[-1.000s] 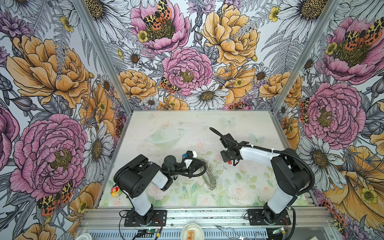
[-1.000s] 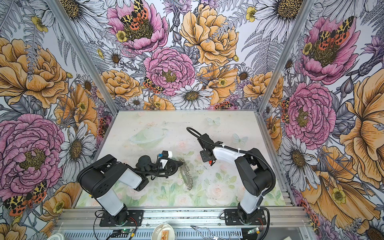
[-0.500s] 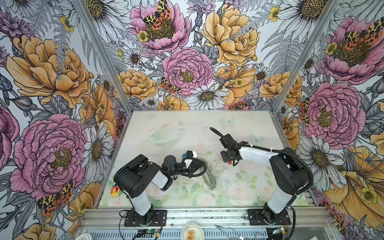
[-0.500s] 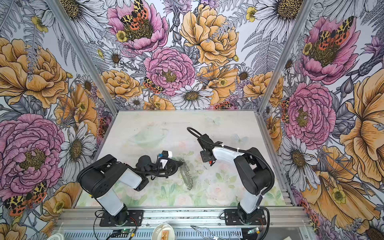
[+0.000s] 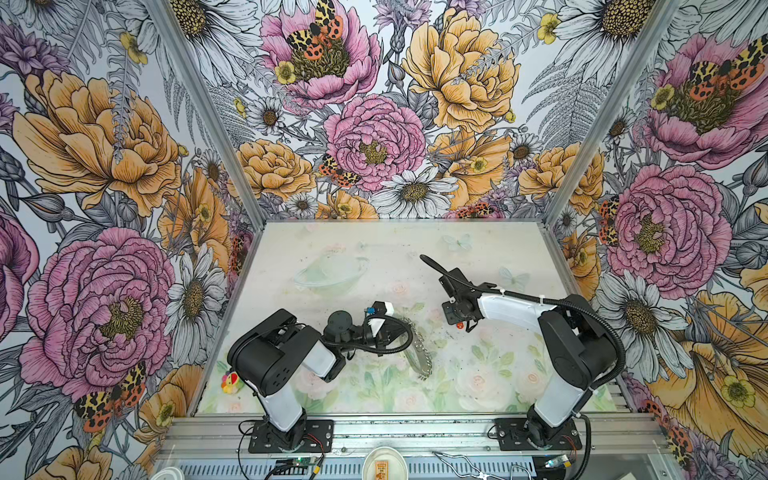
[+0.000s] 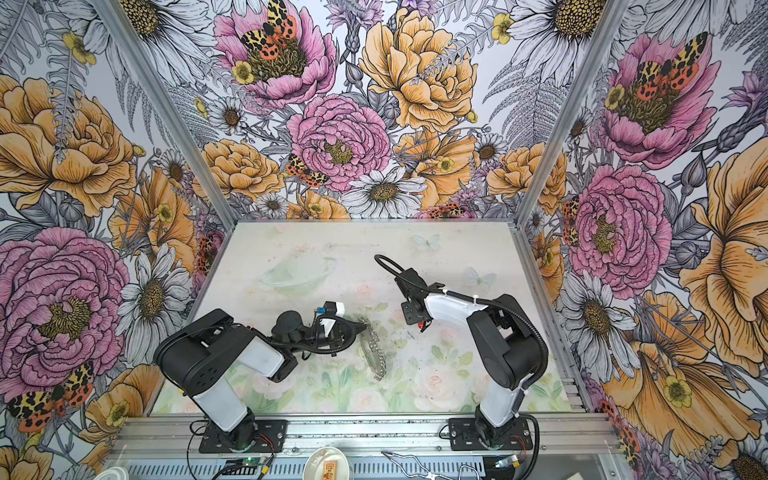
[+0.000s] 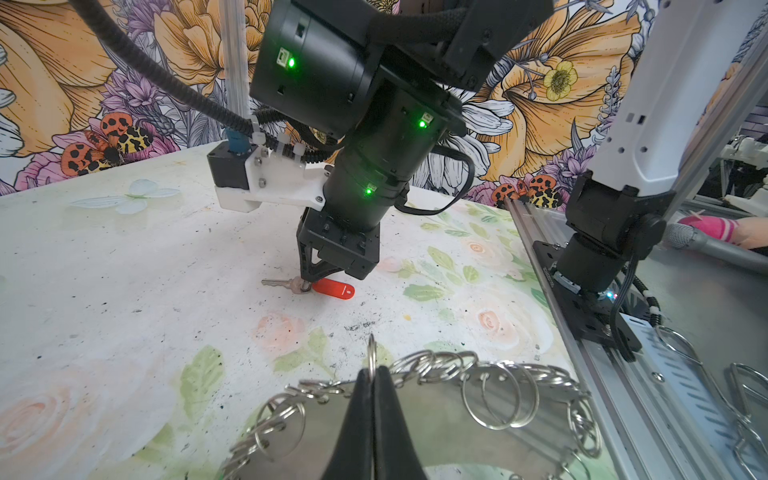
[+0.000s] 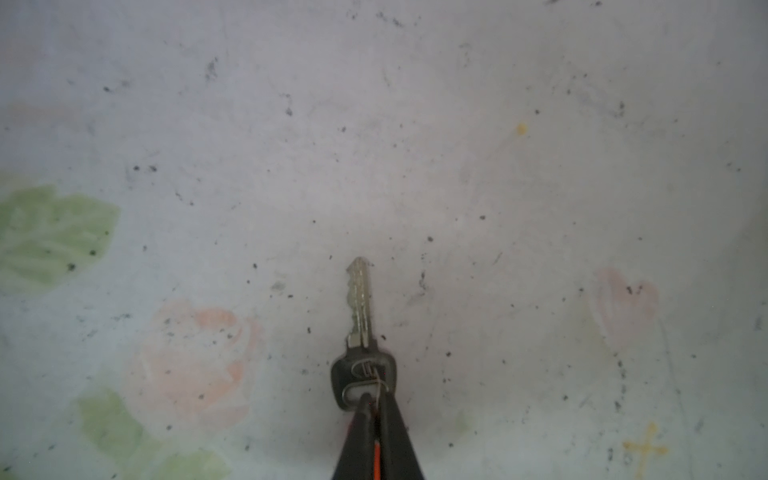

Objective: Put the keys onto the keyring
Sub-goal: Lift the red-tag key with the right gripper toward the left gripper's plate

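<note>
The keyring (image 5: 419, 351) (image 6: 376, 357) is a flat grey ring fringed with silver split rings, standing on edge near the table's middle. My left gripper (image 7: 372, 370) is shut on one split ring at its rim (image 7: 490, 399). One of the keys (image 8: 360, 307) (image 7: 282, 284) lies flat on the table, silver with a grey head and a red tag (image 7: 334, 288) (image 5: 460, 326). My right gripper (image 8: 376, 399) points straight down, shut on the thin wire loop at the key's head. The tag shows as an orange strip between its fingers. No other keys are in view.
A pale bowl (image 5: 330, 272) (image 6: 297, 274) shape is printed at the back left of the table. A small coloured toy (image 5: 230, 381) lies by the front left edge. The right arm's base (image 7: 598, 266) stands on the metal rail, with wire loops (image 7: 739, 386) beyond it.
</note>
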Controlling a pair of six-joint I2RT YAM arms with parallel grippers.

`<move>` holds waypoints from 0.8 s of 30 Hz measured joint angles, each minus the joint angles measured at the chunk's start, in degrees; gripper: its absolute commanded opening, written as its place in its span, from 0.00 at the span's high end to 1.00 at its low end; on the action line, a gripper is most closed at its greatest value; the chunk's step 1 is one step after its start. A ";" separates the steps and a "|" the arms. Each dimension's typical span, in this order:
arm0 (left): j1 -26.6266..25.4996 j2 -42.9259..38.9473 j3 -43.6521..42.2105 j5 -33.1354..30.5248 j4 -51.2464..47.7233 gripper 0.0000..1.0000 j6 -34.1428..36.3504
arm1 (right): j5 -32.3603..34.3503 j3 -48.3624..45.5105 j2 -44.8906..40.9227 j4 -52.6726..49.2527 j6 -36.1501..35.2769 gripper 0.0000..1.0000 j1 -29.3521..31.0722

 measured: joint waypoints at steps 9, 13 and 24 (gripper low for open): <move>0.00 0.00 0.00 0.00 0.00 1.00 0.00 | 0.04 0.00 0.28 0.02 -0.07 0.95 0.00; 0.00 0.00 0.00 0.00 0.00 1.00 0.00 | 0.70 0.15 0.28 0.02 -0.07 0.99 0.00; 0.74 -3.17 1.31 0.00 -7.32 1.00 0.39 | -2.25 0.15 -8.90 -1.27 -4.04 1.00 0.00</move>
